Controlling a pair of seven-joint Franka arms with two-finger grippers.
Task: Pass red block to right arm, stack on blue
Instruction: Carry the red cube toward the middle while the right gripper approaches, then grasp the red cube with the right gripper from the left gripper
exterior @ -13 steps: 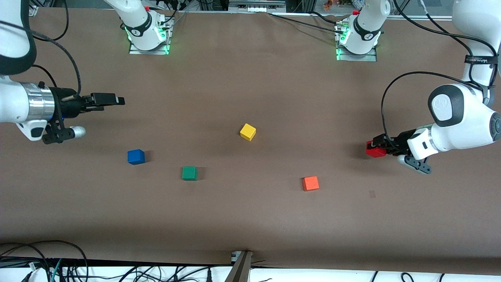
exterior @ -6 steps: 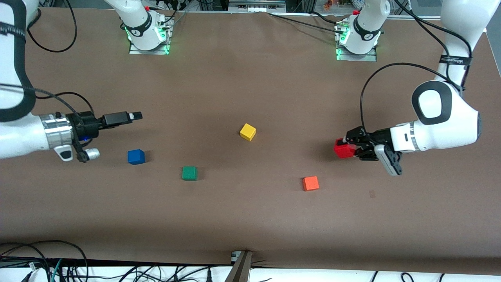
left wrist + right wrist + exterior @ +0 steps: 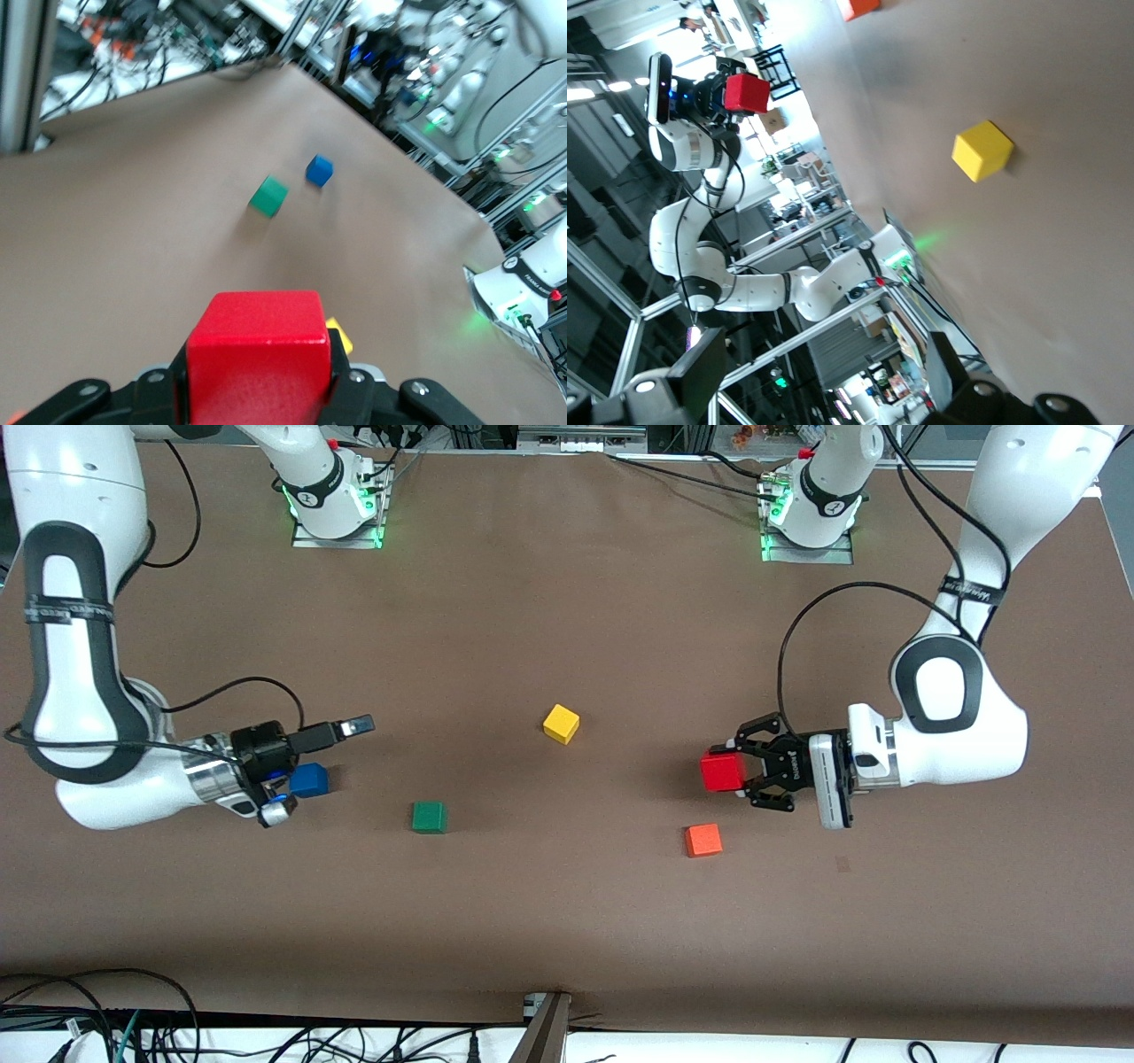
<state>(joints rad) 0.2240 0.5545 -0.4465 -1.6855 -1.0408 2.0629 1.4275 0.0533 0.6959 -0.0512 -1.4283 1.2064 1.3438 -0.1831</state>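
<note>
Front view: left gripper (image 3: 742,772) clamps red block (image 3: 721,771) above bare table (image 3: 567,921), near orange cube (image 3: 703,840); right gripper (image 3: 359,726), jaws wide, empty, beside blue cube (image 3: 308,779). Arm-band lettering unreadable. Left wrist view: green cube (image 3: 267,196) beside blue. Right wrist view: yellow cube (image 3: 982,150).

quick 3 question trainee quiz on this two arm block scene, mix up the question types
1. True or false: the left gripper holds the small deep-red cube off the brown table.
2. Which cube lies nearest the front camera? A) yellow cube B) orange cube C) green cube
3. Fill in: the right gripper, fingers open, is over the table beside the small ___ cube.

Key: 1 true; 2 B; 3 blue
</note>
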